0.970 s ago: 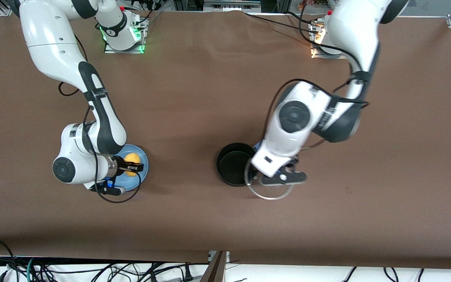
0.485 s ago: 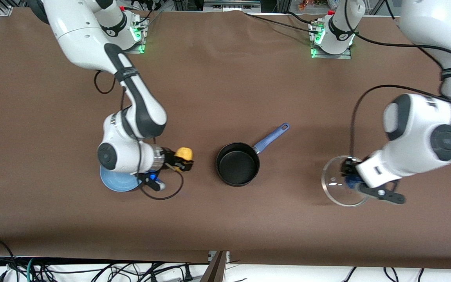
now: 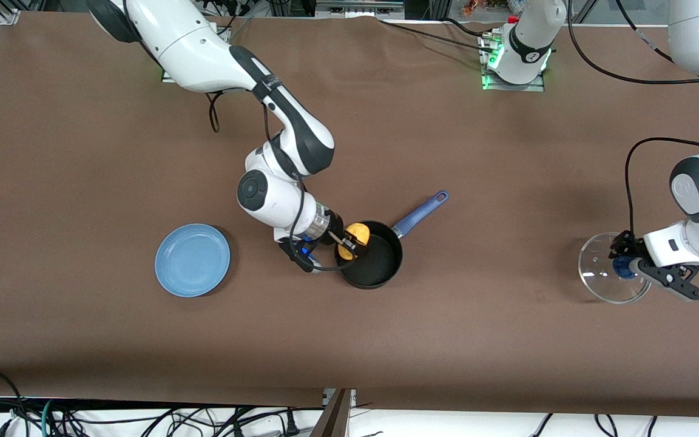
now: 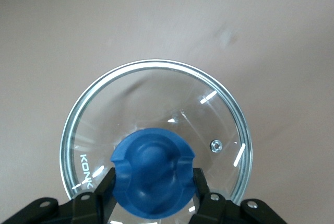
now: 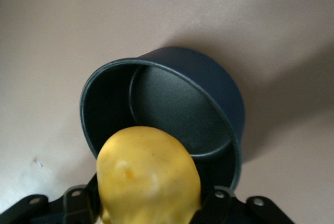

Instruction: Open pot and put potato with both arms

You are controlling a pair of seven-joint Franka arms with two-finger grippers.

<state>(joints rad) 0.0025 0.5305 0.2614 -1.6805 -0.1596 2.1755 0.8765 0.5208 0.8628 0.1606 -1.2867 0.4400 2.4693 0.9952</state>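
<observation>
Right wrist view: potato (image 5: 148,174) between fingers (image 5: 77,199)

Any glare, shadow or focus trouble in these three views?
Front view: even light, sharp, soft shadows only. Left wrist view: small white glints on the glass lid, whose blue knob the left pincer grips; its faint shadow falls on the table. Right wrist view: the potato in the right pincer looks soft, being so close; the pot casts a broad soft shadow.

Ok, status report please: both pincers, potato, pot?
Right pincer holds potato over open pot. Left pincer holds lid by knob. Nothing in the way.
</observation>
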